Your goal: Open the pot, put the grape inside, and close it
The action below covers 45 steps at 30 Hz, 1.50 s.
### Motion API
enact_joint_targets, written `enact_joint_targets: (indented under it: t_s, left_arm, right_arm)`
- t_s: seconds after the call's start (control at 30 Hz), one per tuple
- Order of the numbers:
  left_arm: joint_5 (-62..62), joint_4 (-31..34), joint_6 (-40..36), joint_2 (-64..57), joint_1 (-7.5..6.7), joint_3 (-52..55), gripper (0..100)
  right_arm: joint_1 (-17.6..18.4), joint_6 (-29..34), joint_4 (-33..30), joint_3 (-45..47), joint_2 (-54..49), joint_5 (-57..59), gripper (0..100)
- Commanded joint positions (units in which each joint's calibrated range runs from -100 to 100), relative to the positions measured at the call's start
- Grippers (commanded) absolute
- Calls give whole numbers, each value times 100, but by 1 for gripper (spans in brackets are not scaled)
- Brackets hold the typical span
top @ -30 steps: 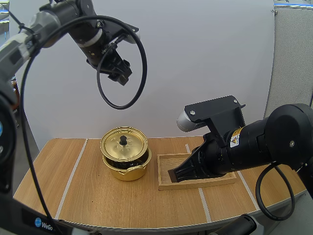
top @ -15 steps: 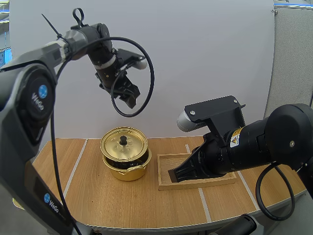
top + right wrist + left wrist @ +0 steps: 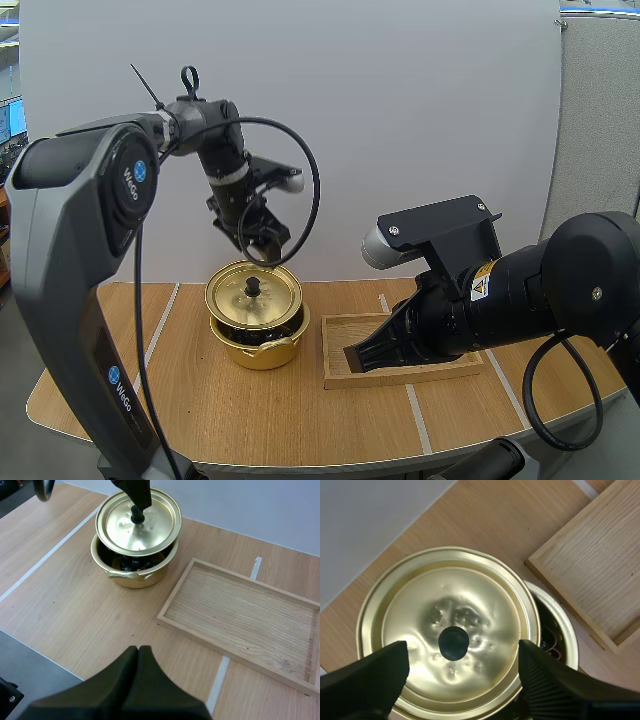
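Observation:
A gold pot (image 3: 262, 350) stands on the wooden table with its gold lid (image 3: 268, 300) lying askew on it, so a gap shows at one side. Dark grapes (image 3: 132, 562) lie inside the pot, seen through that gap. My left gripper (image 3: 262, 240) hangs open just above the lid. In the left wrist view its fingers (image 3: 555, 690) stand wide apart on either side of the black knob (image 3: 453, 643), not touching it. My right gripper (image 3: 137, 680) is shut on nothing, high over the table in front of the wooden tray (image 3: 240, 615).
The wooden tray (image 3: 350, 330) lies right of the pot with nothing in it. The bulky right arm (image 3: 500, 300) reaches over the tray's right part. White tape lines cross the table.
My left arm has swung down from high at the left and now hovers over the lid. The pot, lid and right arm have not moved.

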Motion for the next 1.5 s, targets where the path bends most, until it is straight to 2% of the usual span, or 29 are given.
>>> enact_joint_targets:
  t_s: [0.0, 0.3, 0.9, 1.17, 1.2, 1.23, 1.27, 1.37, 1.47]
  left_arm:
    - [9, 277, -74, 279, -20, 382, 100]
    - [-123, 278, -84, 360, -20, 752, 100]
    - [-1134, 429, -84, 587, -20, 752, 100]
    - [-1186, 429, -84, 587, -20, 752, 100]
    - [-1186, 429, -84, 587, -20, 752, 97]
    - [-1186, 429, -84, 587, -20, 752, 81]
    - [-1186, 429, -84, 587, -20, 752, 56]
    - [-1186, 429, -67, 587, -20, 752, 0]
    - [-1137, 429, -67, 587, -20, 752, 0]
  right_arm:
    - [-21, 25, 20, 14, -23, -100, 0]
    - [-21, 25, 20, 14, -23, -100, 0]
    - [-21, 25, 20, 14, -23, -29, 0]
    - [-21, 25, 20, 14, -23, -29, 0]
    - [-21, 25, 20, 14, -23, -29, 0]
    - [-21, 25, 20, 14, -23, -29, 0]
    - [-21, 25, 20, 14, -23, -29, 0]
    - [-21, 25, 20, 14, -23, -29, 0]
    - [-21, 25, 20, 14, -23, -29, 0]
